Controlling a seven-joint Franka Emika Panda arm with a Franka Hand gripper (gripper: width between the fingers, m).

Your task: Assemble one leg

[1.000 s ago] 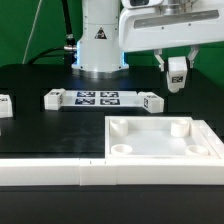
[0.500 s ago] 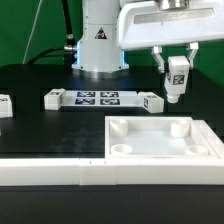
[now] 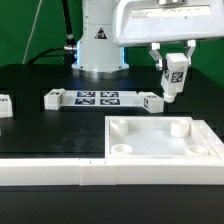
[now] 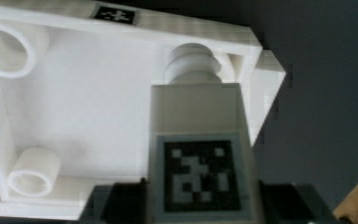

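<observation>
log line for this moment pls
hand: shut on leg | leg: in air, slightly tilted | tabletop: no leg seated yet

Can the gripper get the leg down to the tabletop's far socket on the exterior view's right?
Probably yes: the gripper holds the leg tilted, aloft near that socket, with nothing between them.

Over the tabletop (image 3: 150, 143) the air is open, except where the leg (image 3: 175, 76), clamped in the jaws, hangs above its far edge without touching it. Toward the exterior view's left of the tabletop lies bare worktop (image 3: 60, 130). Behind the tabletop lies the flat marker board (image 3: 98, 98), and a low white rail (image 3: 50, 172) runs along its near side.
</observation>
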